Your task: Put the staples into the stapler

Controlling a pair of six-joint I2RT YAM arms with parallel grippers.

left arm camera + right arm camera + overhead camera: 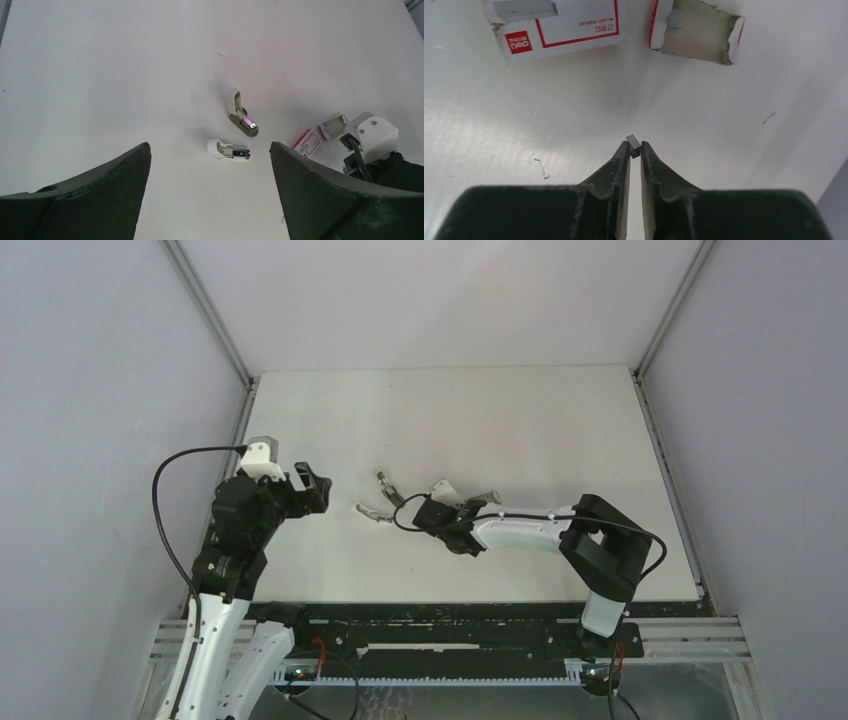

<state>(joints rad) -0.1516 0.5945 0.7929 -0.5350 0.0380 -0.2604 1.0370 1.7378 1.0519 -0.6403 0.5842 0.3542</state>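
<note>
The staples box (559, 27), white with a red frame, lies on the table with its grey tray (524, 7) slid partly out. My right gripper (634, 147) hovers just before it, shut on a tiny grey strip of staples (632, 142) pinched at the fingertips. From above, the right gripper (462, 512) is at mid-table beside the box (442, 487). The small white stapler (242, 117) lies hinged open with its metal channel showing. A second white and metal stapler part (228, 149) lies near it. My left gripper (209, 150) hangs high to the left of them, open and holding nothing.
A torn, empty red and white box sleeve (696, 35) lies to the right of the staples box. A few loose bent staples (541, 167) are scattered on the white table (520, 420). Grey walls close in the table on three sides.
</note>
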